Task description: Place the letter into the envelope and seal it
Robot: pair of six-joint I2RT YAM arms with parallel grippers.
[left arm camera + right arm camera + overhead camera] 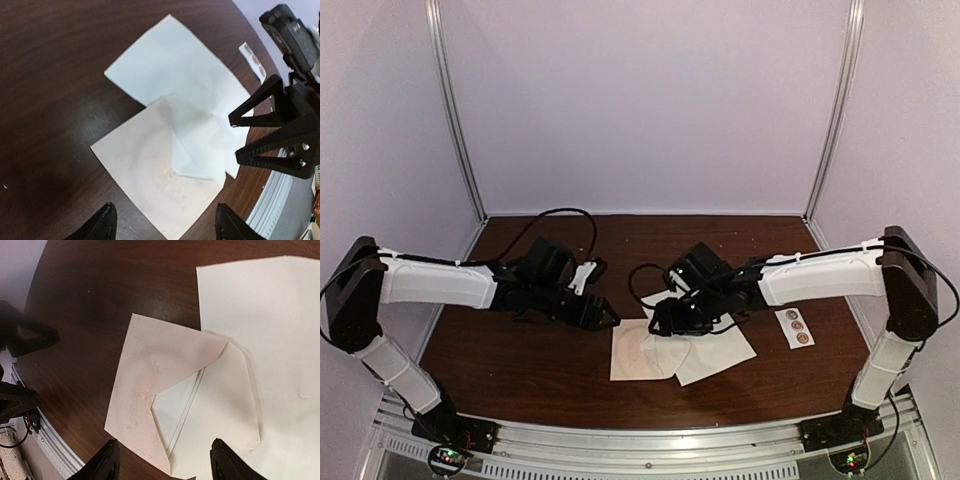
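The small tan envelope (638, 352) lies flat on the brown table, also in the left wrist view (150, 170) and the right wrist view (150, 370). Its triangular flap (225, 400) is open and rests on the edge of the letter (725, 350), a larger off-white sheet lying beside it on the right (175, 65) (270, 310). My left gripper (608, 316) (162, 227) is open and empty, above the envelope's far left corner. My right gripper (658, 322) (162, 465) is open and empty, just above the envelope's far edge.
A white strip with round stickers (792, 326) lies on the table right of the letter, also in the left wrist view (252, 59). The metal rail (640, 440) runs along the near table edge. White walls enclose the back and sides.
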